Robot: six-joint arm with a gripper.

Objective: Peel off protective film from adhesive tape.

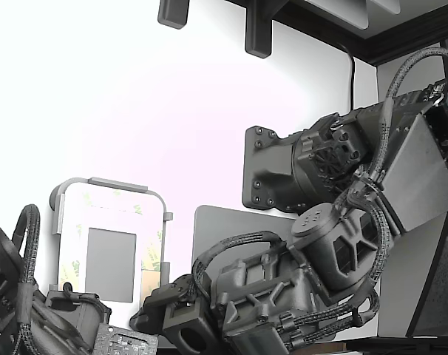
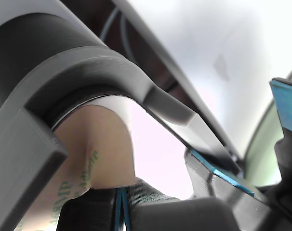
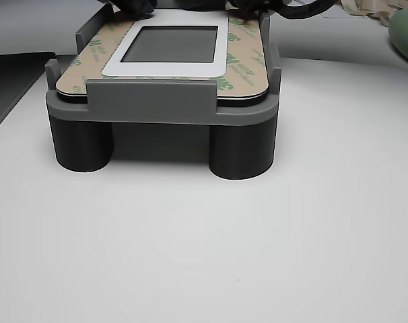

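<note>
My hand [image 2: 199, 192] sits at the grey plastic fixture's [image 3: 150, 101] far edge, beside the tan green-printed protective film [image 2: 95, 144], which still lies flat.

Harsh overexposed glare whitens the exterior view; wrist view blurred close-up; other view evenly lit

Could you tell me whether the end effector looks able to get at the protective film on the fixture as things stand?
Probably yes. In the wrist view the end effector sits right at a rounded corner of the protective film, with only the grey fixture lip curving beside it. Whether a fingertip already touches the film is unclear.
</note>
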